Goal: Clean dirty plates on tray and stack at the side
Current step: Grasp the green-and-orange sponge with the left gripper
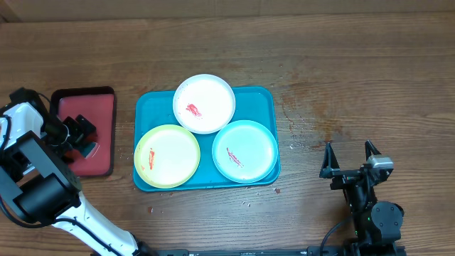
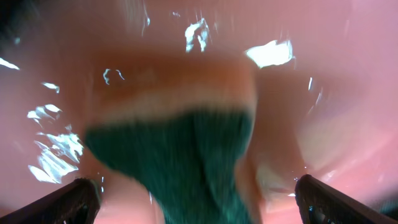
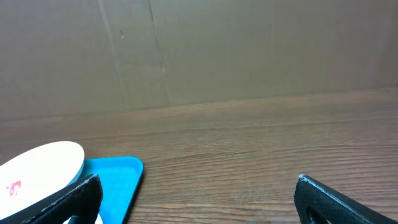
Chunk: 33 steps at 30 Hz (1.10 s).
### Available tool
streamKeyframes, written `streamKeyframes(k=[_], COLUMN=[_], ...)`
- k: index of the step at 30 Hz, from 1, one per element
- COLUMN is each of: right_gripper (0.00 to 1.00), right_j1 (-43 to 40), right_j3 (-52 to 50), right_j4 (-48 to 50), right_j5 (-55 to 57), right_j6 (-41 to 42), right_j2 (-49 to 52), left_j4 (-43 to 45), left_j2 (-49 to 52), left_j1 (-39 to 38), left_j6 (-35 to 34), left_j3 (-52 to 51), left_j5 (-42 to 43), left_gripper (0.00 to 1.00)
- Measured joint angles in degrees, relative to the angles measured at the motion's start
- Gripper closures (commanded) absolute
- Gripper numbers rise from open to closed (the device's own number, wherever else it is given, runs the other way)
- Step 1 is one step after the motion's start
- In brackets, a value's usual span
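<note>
The turquoise tray (image 1: 265, 97) holds three dirty plates with red smears: a white plate (image 1: 213, 96) at the back, a yellow-green plate (image 1: 174, 158) front left and a pale mint plate (image 1: 252, 146) front right. The white plate (image 3: 46, 163) and tray corner (image 3: 118, 180) also show in the right wrist view. My left gripper (image 1: 87, 135) is open over the red tray (image 1: 96, 103), its fingers (image 2: 196, 202) spread either side of a green and orange sponge (image 2: 186, 155). My right gripper (image 1: 350, 155) is open and empty over bare table, right of the tray; its fingers (image 3: 196, 199) frame wood.
The red tray sits left of the turquoise tray with a narrow gap between them. A cardboard wall (image 3: 249, 50) stands behind the table. Small stains and crumbs (image 1: 313, 135) mark the wood right of the tray.
</note>
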Motion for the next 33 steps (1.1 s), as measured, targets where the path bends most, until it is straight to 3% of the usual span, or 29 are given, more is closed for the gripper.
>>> streamKeyframes(k=[2,5,6,7,9,15,16,17,28,30,31,33], right_gripper=[0.00,0.00,0.00,0.00,0.00,0.00,0.00,0.00,0.00,0.00,0.00,0.00], right_j1=[0.00,0.00,0.00,0.00,0.00,0.00,0.00,0.00,0.00,0.00,0.00,0.00], right_j3=[0.00,0.00,0.00,0.00,0.00,0.00,0.00,0.00,0.00,0.00,0.00,0.00], right_j4=[0.04,0.02,0.02,0.00,0.00,0.02,0.02,0.00,0.00,0.02,0.02,0.00], right_j5=[0.02,0.02,0.02,0.02,0.00,0.02,0.02,0.02,0.02,0.02,0.00,0.02], right_j6=[0.00,0.00,0.00,-0.02,0.00,0.04,0.00,0.00,0.00,0.00,0.02,0.00], right_j2=[0.00,0.00,0.00,0.00,0.00,0.00,0.00,0.00,0.00,0.00,0.00,0.00], left_j4=[-1.57,-3.28,-3.65,-3.87,-3.89,-2.01,-1.46,-0.72,8.46,9.11,9.40,9.92], left_j2=[0.02,0.20,0.26,0.33,0.50,0.83,0.83,0.83,-0.04,-0.04,-0.04,0.02], left_j1=[0.00,0.00,0.00,0.00,-0.02,-0.02,-0.02,-0.02,-0.50,-0.50,-0.50,-0.48], left_j6=[0.00,-0.15,-0.07,-0.13,-0.28,-0.22,-0.22,-0.24,-0.39,-0.39,-0.39,-0.20], left_j3=[0.00,0.00,-0.04,-0.09,-0.09,-0.11,-0.11,-0.11,0.28,0.28,0.28,0.22], left_j5=[0.98,1.86,2.12,2.32,2.75,3.85,3.98,4.13,3.19,2.47,2.01,1.07], left_gripper=[0.07,0.34,0.48,0.71,0.95,0.96,0.75,0.00,0.00,0.10,0.23,0.38])
